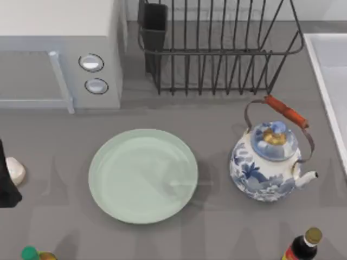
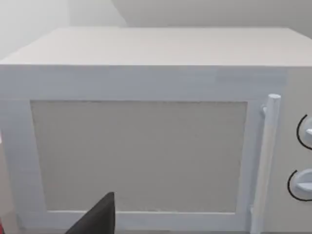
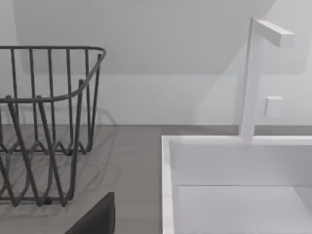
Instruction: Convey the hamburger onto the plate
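Seen from above: grey table (image 1: 217,227) with pale green plate (image 1: 143,176) at centre, bare. Hamburger (image 1: 15,171), a small cream bun, at far left edge, well apart from the plate, beside the dark left gripper (image 1: 5,181); whether the jaws are spread or pinching it, cannot tell. Microwave (image 1: 59,54) behind at left, wire rack (image 1: 217,49) behind centre, blue-white teapot (image 1: 268,160) right of the plate, bottles along the front edge.

From left wrist: microwave door up close, one dark finger (image 2: 97,219) at lower edge.

From right wrist: wire rack, white sink (image 3: 234,185) and tap; right arm parked, jaw state hidden.

Judged: task barely begun, carry to plate and release still to do.
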